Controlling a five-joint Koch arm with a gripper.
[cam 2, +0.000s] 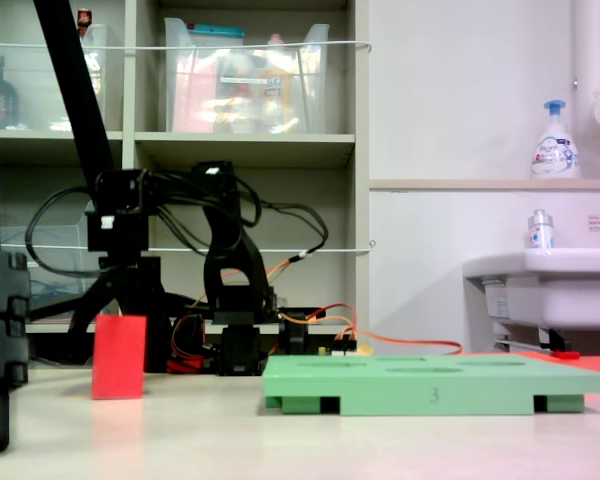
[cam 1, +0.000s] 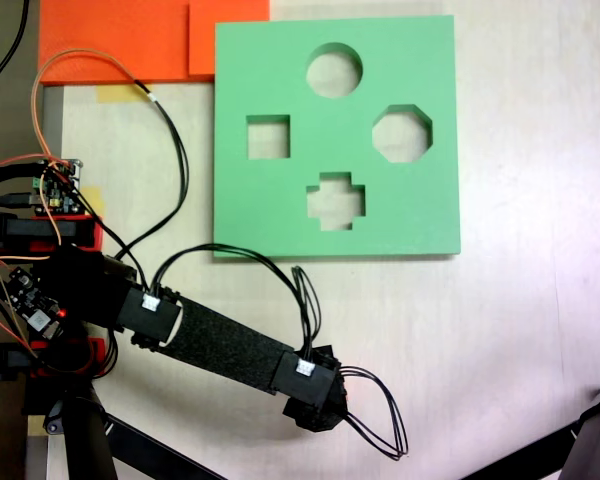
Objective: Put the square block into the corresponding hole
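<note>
Red and smooth, the small cube (cam 2: pixel 119 357) stands on the desk (cam 2: pixel 180 430) under the tool (cam 2: pixel 117 262), jaw state unclear; descend squarely, grip flat faces, then carry to the green foam board's square cutout (cam 1: pixel 268 137).

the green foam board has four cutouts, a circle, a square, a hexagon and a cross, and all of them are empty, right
One shape is wrong: in the first exterior view the cutout on the right side of the green foam board has eight sides, an octagon, not a hexagon. The rest stands: the circle, the square hole and the cross are there, and all four are empty.
</note>
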